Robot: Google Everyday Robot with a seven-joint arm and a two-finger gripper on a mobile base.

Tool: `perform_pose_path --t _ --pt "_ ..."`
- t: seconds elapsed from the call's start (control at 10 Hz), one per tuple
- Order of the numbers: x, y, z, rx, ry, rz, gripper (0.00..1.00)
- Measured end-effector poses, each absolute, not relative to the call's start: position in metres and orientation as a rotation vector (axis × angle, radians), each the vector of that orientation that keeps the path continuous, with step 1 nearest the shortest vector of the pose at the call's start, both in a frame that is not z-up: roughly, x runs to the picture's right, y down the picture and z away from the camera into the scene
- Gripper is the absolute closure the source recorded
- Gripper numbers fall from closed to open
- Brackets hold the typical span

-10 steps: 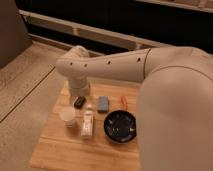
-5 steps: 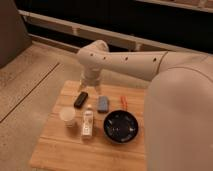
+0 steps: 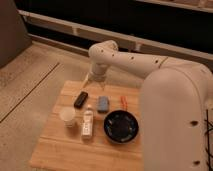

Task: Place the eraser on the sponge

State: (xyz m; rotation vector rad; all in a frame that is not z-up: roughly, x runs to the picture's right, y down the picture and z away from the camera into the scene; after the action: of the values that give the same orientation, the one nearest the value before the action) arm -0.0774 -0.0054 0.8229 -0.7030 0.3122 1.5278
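Note:
The eraser (image 3: 80, 99), a small dark oblong block, lies on the wooden table (image 3: 55, 150) left of centre. Just to its right the blue-grey sponge (image 3: 103, 104) lies flat, apart from the eraser. My gripper (image 3: 95, 80) hangs at the table's far edge, behind and above both, touching neither. The white arm (image 3: 135, 62) sweeps in from the right and fills the right side of the camera view.
A big black bowl (image 3: 121, 126) sits right of centre. A white bottle-like thing (image 3: 88, 122) lies in front of the eraser, with a pale cup (image 3: 67, 116) to its left. A small orange thing (image 3: 124, 101) lies right of the sponge. Speckled floor surrounds the table.
The arm has swung right and back from over the eraser to the table's far edge. The eraser, earlier partly covered by the gripper, now lies in full view on the table.

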Motion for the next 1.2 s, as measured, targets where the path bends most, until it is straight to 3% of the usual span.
perform_pose_path --t 1.2 --pt "-0.154 0.049 0.932 -0.897 0.494 1.281 0.35"
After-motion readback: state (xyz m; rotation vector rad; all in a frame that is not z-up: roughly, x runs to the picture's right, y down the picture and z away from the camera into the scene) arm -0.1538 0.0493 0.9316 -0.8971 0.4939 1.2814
